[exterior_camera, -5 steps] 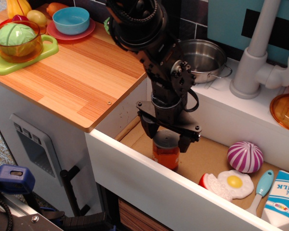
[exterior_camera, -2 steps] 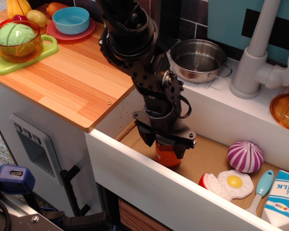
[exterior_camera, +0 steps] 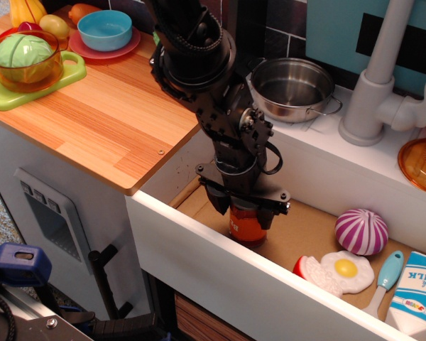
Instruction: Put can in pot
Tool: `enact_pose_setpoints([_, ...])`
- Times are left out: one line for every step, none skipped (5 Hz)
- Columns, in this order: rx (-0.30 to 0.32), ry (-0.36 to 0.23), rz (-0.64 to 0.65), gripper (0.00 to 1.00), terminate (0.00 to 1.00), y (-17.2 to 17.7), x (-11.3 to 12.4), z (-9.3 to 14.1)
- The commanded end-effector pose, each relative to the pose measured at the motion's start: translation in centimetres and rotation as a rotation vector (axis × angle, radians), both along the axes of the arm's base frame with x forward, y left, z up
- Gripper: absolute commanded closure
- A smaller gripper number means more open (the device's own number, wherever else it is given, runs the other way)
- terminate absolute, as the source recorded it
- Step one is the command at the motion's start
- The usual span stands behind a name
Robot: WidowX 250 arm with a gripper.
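The can [exterior_camera: 248, 225], orange-red with a label, stands upright on the brown floor of the white basin [exterior_camera: 284, 234]. My gripper [exterior_camera: 246, 213] reaches straight down over it. Its black fingers [exterior_camera: 219, 202] press against the can's left and right sides and hide its top. The can still rests on the basin floor. The pot [exterior_camera: 292, 89], shiny steel with wire side handles, stands empty on the white ledge behind the basin, up and to the right of my gripper.
In the basin lie a purple striped onion [exterior_camera: 361, 231], a fried egg toy [exterior_camera: 341, 271], a teal-handled utensil [exterior_camera: 385, 281] and a milk carton [exterior_camera: 419, 293]. A white faucet [exterior_camera: 376, 78] stands right of the pot. An orange bowl [exterior_camera: 25, 57] and a blue bowl [exterior_camera: 104, 30] sit on the wooden counter.
My gripper has come down around the can and its fingers have narrowed onto the can's sides. The can has stayed in place.
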State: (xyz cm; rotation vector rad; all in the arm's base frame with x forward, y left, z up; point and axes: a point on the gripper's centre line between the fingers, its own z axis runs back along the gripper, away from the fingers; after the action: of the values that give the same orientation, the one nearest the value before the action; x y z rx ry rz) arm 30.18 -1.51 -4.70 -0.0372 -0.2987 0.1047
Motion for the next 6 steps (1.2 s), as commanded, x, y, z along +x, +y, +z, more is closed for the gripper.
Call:
enact_pose_setpoints([0.100, -0.039, -0.002, 1.00, 0.00, 0.3, 0.6, 6.2])
enact_pose_setpoints([0.210, -0.048, -0.035, 1.00, 0.00, 1.9, 1.0, 11.2])
enact_pose_setpoints([0.296, -0.117, -0.110, 1.00, 0.00, 2.6, 3.3, 16.3])
enact_pose_setpoints([0.374, -0.172, -0.211, 1.00, 0.00, 1.9, 6.3, 19.5])
enact_pose_setpoints([0.398, -0.217, -0.259, 1.00, 0.00, 1.3, 8.0, 20.2])
enact_pose_setpoints([0.362, -0.274, -0.301, 1.00, 0.00, 1.7, 9.7, 19.3])
